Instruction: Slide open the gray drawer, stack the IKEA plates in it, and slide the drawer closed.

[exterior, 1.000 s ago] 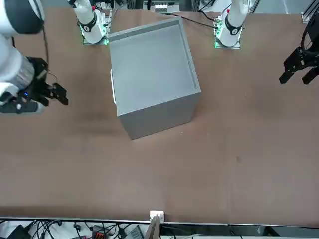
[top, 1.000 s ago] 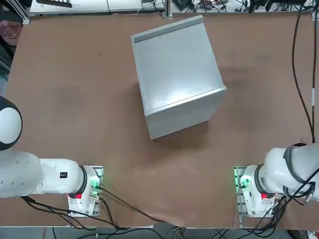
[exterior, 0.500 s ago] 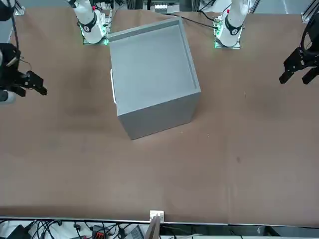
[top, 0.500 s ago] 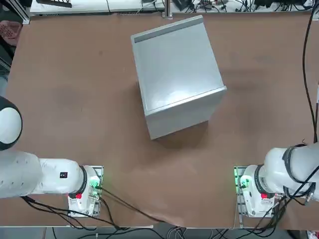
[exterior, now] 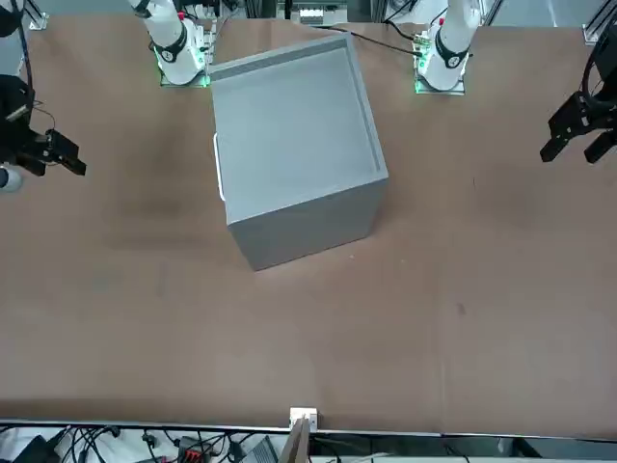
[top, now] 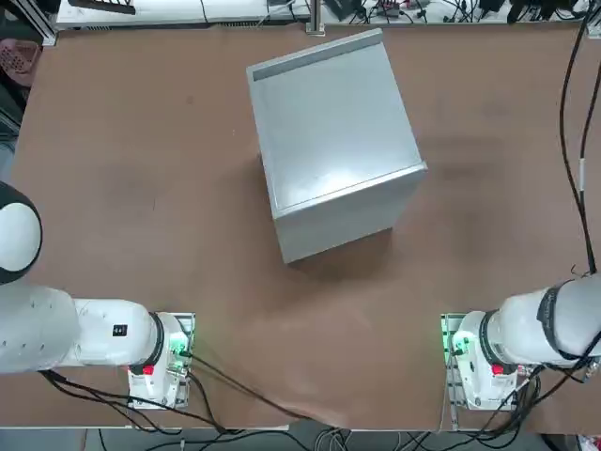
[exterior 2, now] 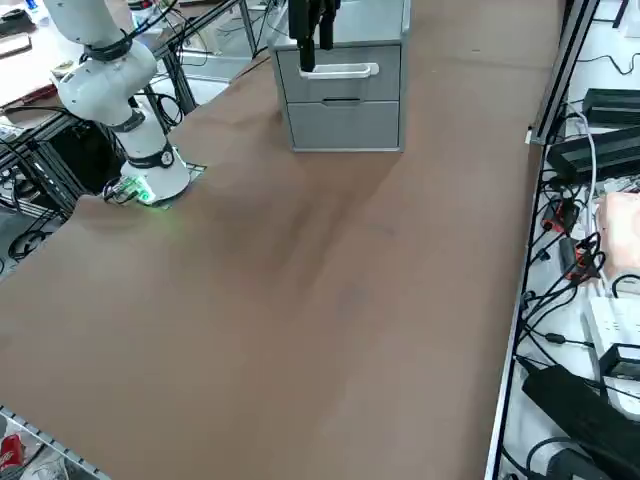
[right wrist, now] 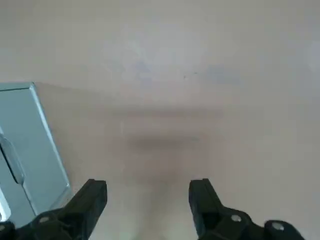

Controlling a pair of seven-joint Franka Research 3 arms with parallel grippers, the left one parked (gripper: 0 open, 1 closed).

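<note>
The gray cabinet (top: 331, 141) stands a little back of the table's middle, turned at an angle. Its gray drawer (exterior 2: 340, 72) is shut; the front carries a pale bar handle, and a second front lies below it. My right gripper (exterior: 63, 159) hovers off to the robot's right of the cabinet, on the side of the drawer fronts, apart from them. It is open with nothing between its fingers (right wrist: 95, 197). In the right wrist view a cabinet corner (right wrist: 30, 145) with the handle's end shows beside the gripper (right wrist: 147, 192). The IKEA plates are out of view.
Bare brown table (top: 141, 188) spreads around the cabinet. Both arm bases (top: 479, 362) stand at the robot's edge, with cables trailing from them. The parked left gripper (exterior: 578, 130) hangs over the other side. Cables and power strips (exterior 2: 590, 300) line the floor beyond the table's far edge.
My right gripper has drawn away from the cabinet toward the robot's right, most of it in the first half second. The cabinet has not moved.
</note>
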